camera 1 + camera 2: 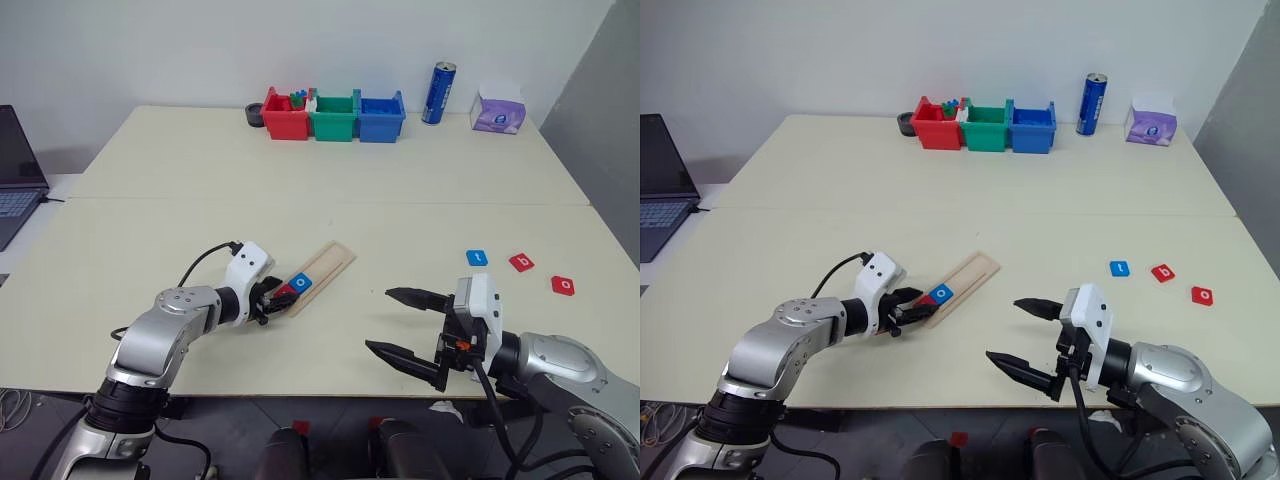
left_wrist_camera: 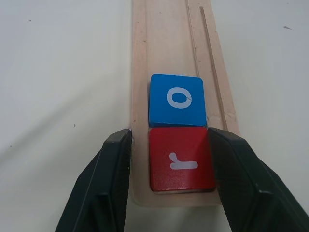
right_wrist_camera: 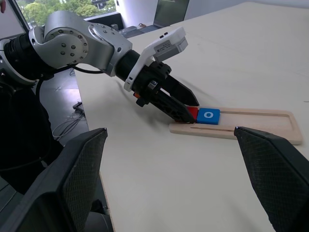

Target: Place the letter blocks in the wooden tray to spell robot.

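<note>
While L end effector (image 2: 166, 159) pinches red r tile (image 2: 181, 162) — wooden tray (image 1: 322, 270) end.

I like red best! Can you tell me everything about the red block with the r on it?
The red r block is a small flat square tile with a white lowercase r. It lies flat at the near end of the pale wooden tray, touching the blue o block beside it. The left pincer is shut on it, one black finger on each side.
</note>
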